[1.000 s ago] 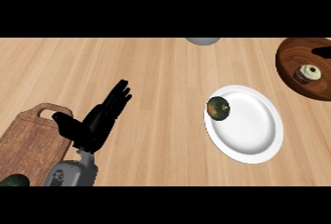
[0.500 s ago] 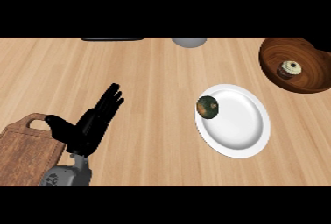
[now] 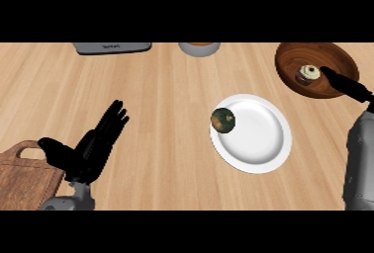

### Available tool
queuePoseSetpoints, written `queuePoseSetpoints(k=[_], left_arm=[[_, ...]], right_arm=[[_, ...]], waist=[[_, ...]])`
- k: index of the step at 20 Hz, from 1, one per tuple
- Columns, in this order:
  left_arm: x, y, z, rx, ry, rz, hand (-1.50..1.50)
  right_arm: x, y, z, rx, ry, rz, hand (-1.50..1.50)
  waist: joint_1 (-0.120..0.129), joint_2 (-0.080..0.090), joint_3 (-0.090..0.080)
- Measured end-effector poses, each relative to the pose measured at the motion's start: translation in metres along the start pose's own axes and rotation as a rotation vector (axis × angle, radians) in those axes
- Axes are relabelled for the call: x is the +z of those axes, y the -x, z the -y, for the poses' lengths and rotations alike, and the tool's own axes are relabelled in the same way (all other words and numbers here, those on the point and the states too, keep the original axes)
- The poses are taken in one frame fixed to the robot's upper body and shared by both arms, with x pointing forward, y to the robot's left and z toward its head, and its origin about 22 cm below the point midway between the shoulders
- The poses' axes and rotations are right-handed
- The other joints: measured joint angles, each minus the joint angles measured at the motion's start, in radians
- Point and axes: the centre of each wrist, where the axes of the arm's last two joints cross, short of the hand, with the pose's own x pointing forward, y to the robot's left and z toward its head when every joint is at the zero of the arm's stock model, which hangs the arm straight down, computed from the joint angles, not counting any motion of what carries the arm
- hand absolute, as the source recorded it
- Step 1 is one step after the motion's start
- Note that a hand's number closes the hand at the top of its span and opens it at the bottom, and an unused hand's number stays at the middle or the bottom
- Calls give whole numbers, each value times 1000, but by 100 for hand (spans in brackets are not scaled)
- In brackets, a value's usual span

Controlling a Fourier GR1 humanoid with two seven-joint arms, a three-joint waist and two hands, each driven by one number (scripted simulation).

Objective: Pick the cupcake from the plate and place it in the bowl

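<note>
Since earlier frame: right hand (image 3: 349, 87) entered at right edge, fingers straight over bowl (image 3: 291, 55), upper right; cupcake (image 3: 307, 74) already inside. Left hand (image 3: 93, 144) spread, lower left. Risk: withdrawing fingers could clip cupcake, tipping it

The black left hand (image 3: 91, 146) shows at the lower left, held open with its fingers (image 3: 113, 118) straight and close together, pointing up and a little to the right. Its thumb (image 3: 55, 148) sticks out to the left, apart from the fingers. Below it, a short stretch of the grey left forearm (image 3: 70, 200) comes in from the bottom edge.

At the right edge, the grey right forearm (image 3: 358, 163) rises nearly upright. The black right hand (image 3: 349, 86) extends from it toward the upper left, its fingers looking straight and holding nothing.
</note>
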Motion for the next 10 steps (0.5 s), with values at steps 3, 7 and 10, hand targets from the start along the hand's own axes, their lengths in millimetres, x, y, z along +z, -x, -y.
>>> queuePoseSetpoints(k=[3, 7, 10], left_arm=[[2, 1, -2, 0, -13, -2, 0], [3, 1, -4, 2, -21, -1, 0], [2, -1, -2, -1, -19, 4, 0]], right_arm=[[36, 7, 7, 3, -26, 14, 150], [82, 22, 30, 20, -64, -9, 150], [120, 34, 48, 38, -115, -53, 150]], waist=[[-14, -4, -1], [-20, -4, 0], [-21, -1, 2]])
